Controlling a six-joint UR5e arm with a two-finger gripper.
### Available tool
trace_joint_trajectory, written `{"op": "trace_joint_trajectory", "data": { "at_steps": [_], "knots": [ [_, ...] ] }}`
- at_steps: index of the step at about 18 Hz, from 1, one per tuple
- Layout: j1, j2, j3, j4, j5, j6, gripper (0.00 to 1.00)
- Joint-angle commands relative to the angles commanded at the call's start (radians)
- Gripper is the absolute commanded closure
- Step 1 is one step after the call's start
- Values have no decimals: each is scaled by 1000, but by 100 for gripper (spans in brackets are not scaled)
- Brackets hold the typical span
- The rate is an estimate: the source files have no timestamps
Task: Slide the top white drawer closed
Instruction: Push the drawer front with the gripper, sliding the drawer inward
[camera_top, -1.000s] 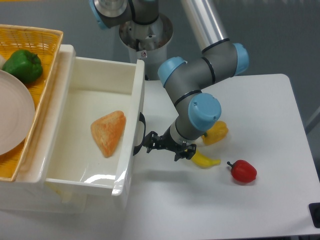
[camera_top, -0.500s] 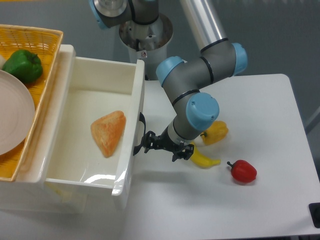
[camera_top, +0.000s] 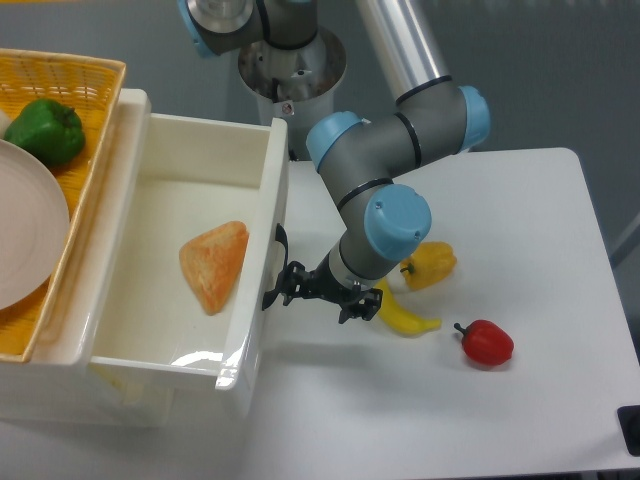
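The top white drawer (camera_top: 170, 205) is pulled out from the cabinet on the left, deep and glossy, with an orange triangular piece of bread (camera_top: 214, 264) lying inside. Its black curved handle (camera_top: 279, 248) sits on the front panel facing right. My gripper (camera_top: 277, 291) points mostly down and its fingertips touch the drawer's front panel just below the handle. The fingers are wide open, with nothing between them. The lower drawer is hidden under the top one.
A yellow wicker basket (camera_top: 70, 75) on the cabinet holds a green pepper (camera_top: 46, 131) and a white plate (camera_top: 25, 240). On the table to the right lie a yellow pepper (camera_top: 432, 264), a banana (camera_top: 405, 316) and a red pepper (camera_top: 486, 342).
The gripper has moved left against the drawer front, and the drawer has slid a little to the left into the cabinet.
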Motion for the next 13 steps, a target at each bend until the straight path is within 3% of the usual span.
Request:
{"op": "trace_joint_trajectory", "data": {
  "at_steps": [13],
  "knots": [
    [-35,25,-8,-3,-20,-3,0]
  ]
}}
